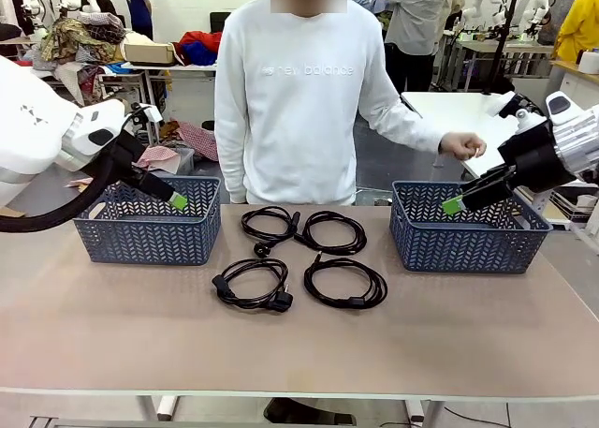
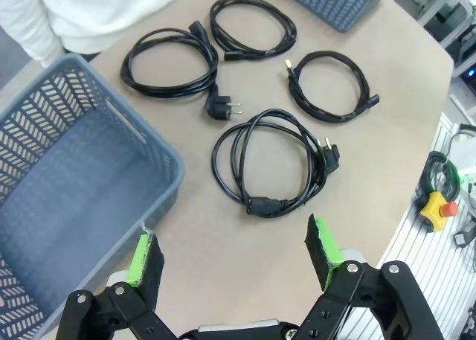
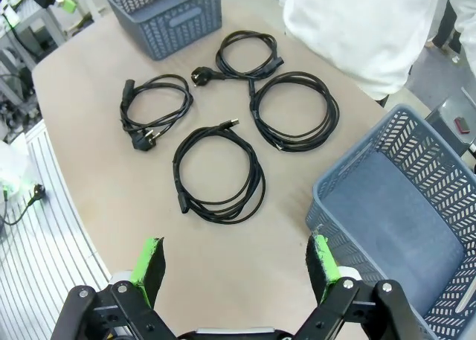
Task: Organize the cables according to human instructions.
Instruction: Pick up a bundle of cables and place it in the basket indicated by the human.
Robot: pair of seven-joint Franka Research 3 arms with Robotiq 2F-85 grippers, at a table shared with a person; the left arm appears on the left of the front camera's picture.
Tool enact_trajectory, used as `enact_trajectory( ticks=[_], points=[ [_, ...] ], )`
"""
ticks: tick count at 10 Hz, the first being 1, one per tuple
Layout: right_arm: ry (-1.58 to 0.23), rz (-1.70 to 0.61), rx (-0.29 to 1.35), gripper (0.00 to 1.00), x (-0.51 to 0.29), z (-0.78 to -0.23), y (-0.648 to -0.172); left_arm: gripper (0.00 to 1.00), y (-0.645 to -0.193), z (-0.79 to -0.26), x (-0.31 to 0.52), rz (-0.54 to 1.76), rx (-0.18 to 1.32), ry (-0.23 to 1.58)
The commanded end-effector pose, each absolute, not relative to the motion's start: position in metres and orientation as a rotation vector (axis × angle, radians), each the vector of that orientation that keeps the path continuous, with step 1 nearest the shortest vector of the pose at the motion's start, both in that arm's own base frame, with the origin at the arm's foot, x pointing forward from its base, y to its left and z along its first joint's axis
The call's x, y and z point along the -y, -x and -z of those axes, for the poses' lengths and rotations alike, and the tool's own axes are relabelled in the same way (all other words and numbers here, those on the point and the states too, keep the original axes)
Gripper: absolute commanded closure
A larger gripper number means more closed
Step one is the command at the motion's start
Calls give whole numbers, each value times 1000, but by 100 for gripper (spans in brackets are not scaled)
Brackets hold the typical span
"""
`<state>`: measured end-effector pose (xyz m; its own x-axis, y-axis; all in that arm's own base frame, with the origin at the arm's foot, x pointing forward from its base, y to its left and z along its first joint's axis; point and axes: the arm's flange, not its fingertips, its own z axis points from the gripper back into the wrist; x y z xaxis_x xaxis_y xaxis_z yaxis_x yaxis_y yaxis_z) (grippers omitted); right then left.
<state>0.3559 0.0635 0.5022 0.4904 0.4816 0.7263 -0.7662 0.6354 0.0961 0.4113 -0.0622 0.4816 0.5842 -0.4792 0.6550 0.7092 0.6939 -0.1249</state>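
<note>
Left gripper (image 2: 230,254) hangs over the table's 9 o'clock side, green-padded fingers spread wide, nothing between them. Right gripper (image 3: 236,262) mirrors it at 3 o'clock, fingers wide too and empty. The four thin black coiled cables lie at the centre of the beige table (image 1: 299,353), two by two, none of them gripped.

Where could this go wrong? Starting left, the cord at 7 o'clock of the group (image 2: 268,204) is a loose double loop with chunky ends. Pinch a single strand and I'd expect the coil to unwind and trail. The cord at 11 o'clock (image 2: 222,108) and the cable at 1 o'clock (image 2: 234,55) look to touch where their ends meet, so lifting one may drag the other. The cable at 5 o'clock (image 1: 356,302) lies apart from the rest, which looks like the cleanest pick. A dangling plug could also catch on a lattice rim going in.

The biggest risk is that the sorting hangs on the person. The person's hand (image 1: 463,145) is a closed fist held out toward 2 o'clock, and I cannot tell whether that's a signal. Misread it and a cord lands in the wrong place.

Containers now. The blue-grey plastic lattice basket at 9 o'clock (image 1: 150,236) is empty. The matching basket at 3 o'clock (image 1: 468,250) is empty as well.
</note>
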Motion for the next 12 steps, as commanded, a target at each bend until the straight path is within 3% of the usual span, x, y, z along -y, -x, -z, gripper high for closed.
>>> enact_trajectory(
  ticks=[1, 12],
  points=[
    [-451, -795, 725, 0, -63, -501, -357, 0, -413, -478, 59, 731, 646, 421],
    [-422, -807, 688, 0, -76, -504, -357, 0, -413, -478, 59, 731, 646, 421]
  ],
)
